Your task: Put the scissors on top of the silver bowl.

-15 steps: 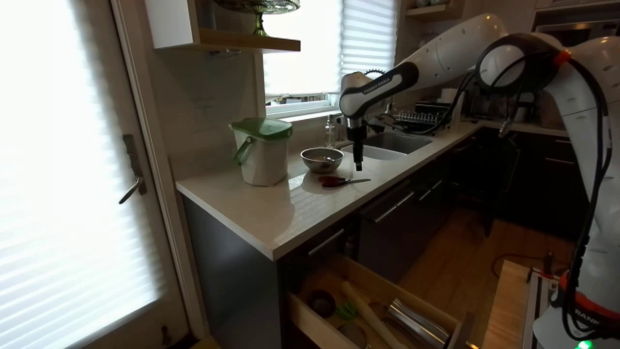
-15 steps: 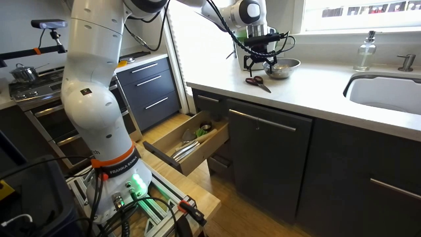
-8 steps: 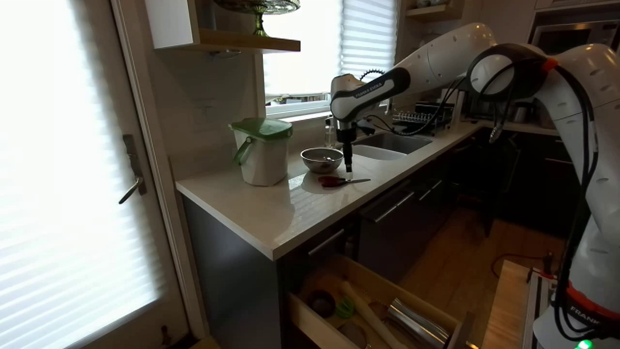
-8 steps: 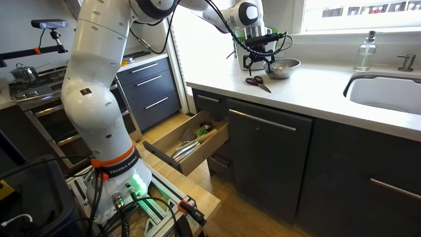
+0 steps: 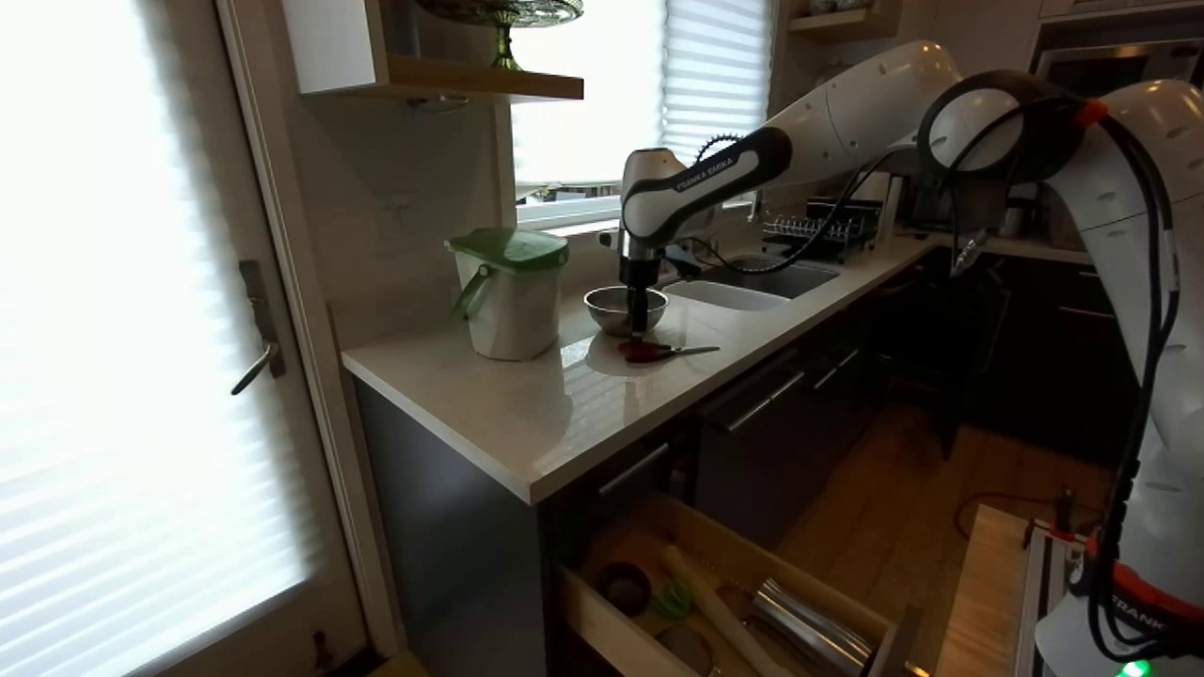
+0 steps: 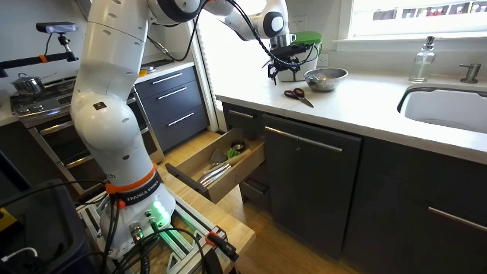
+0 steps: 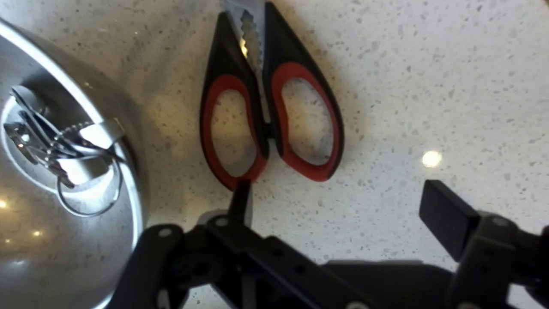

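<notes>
Currently on the worktop [image 5: 489, 414]: scissors [image 7: 276, 101] lie flat, black-and-red handles side by side, just beside the silver bowl [image 6: 330, 85].
Pincer [image 7: 339, 201]: released, jaws wide apart, above the worktop at the handle end of the scissors; in the wrist view one jaw's end overlaps a handle loop, and contact cannot be determined.
Silver bowl: upright; contains shiny metal items [image 7: 81, 169], a wire ring [image 7: 87, 214] among them, exact kind unclear.
White bucket [image 5: 514, 315]: upright near the bowl, green lid [image 5: 515, 247] in place.
Drawer [image 6: 245, 169]: pulled out below worktop level.
Soap dispenser [image 6: 423, 64]: upright near the white sink [image 6: 441, 104].
</notes>
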Controlling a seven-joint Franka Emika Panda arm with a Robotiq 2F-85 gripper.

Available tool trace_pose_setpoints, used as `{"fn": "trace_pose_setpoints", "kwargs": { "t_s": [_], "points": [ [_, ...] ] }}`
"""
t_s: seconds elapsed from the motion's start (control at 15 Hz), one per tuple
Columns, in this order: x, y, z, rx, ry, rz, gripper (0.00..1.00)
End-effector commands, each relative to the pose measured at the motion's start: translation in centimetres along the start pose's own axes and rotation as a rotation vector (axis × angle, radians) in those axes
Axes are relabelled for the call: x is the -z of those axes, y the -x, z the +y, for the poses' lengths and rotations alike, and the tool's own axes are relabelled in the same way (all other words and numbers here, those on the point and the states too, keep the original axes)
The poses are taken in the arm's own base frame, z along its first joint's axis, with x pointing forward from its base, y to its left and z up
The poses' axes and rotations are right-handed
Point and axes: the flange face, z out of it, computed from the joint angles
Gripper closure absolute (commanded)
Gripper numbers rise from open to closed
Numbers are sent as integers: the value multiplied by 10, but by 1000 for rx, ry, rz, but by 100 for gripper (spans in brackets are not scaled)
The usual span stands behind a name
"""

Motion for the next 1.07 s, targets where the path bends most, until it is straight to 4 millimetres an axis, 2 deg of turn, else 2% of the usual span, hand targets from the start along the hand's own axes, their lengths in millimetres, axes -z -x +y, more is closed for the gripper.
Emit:
{"fn": "trace_pose_setpoints", "kwargs": {
  "t_s": [0.0, 0.07, 0.13, 0.2, 0.33, 0.47, 0.6, 0.8, 1.0],
  "points": [
    [-6, 19, -7, -17, 17, 18, 4],
    [-11, 24, -6, -23, 14, 16, 6],
    [-14, 30, -3, -50, 7, 26, 15],
    [-16, 37, 1, -70, 10, 38, 29],
    [-19, 47, 10, -96, 37, 55, 40],
    [-16, 51, 24, -106, 76, 93, 44],
    [-14, 53, 32, -110, 94, 111, 41],
    [-22, 53, 34, -105, 57, 119, 49],
    [-26, 53, 34, -106, 53, 124, 48]
  ]
}}
